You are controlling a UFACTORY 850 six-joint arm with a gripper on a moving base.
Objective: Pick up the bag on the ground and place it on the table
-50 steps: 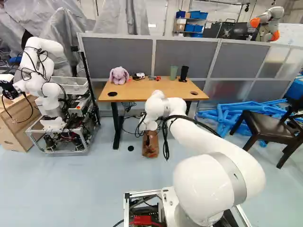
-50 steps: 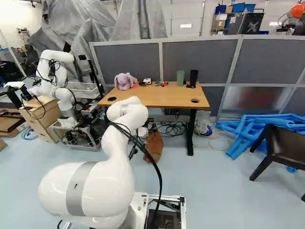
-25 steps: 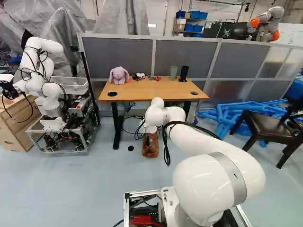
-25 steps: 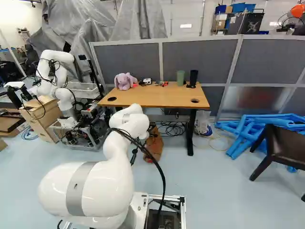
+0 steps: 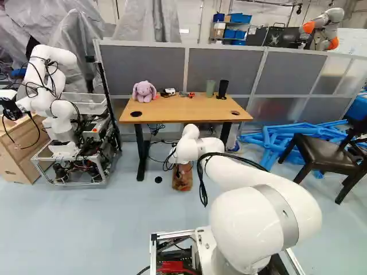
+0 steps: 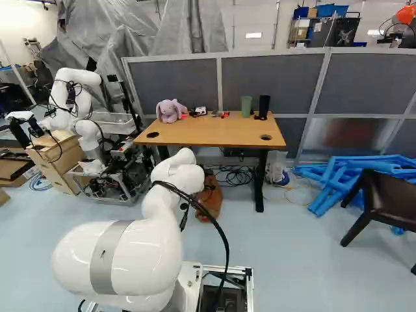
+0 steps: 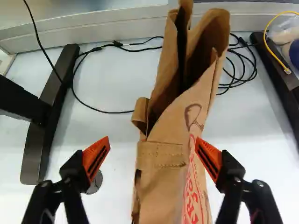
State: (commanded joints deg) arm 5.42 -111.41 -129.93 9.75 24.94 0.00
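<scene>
The creased brown paper bag (image 7: 161,186), red-printed and gaping at its mouth, stands ungripped within the wide-open pincer (image 7: 153,142).

In the left base view: brown bag (image 5: 182,183) with red print at six o'clock, tan table (image 5: 178,113) at twelve, lilac rabbit (image 5: 144,92) at eleven, black cup (image 5: 222,89) at one, blue frames (image 5: 268,138) at three.
</scene>
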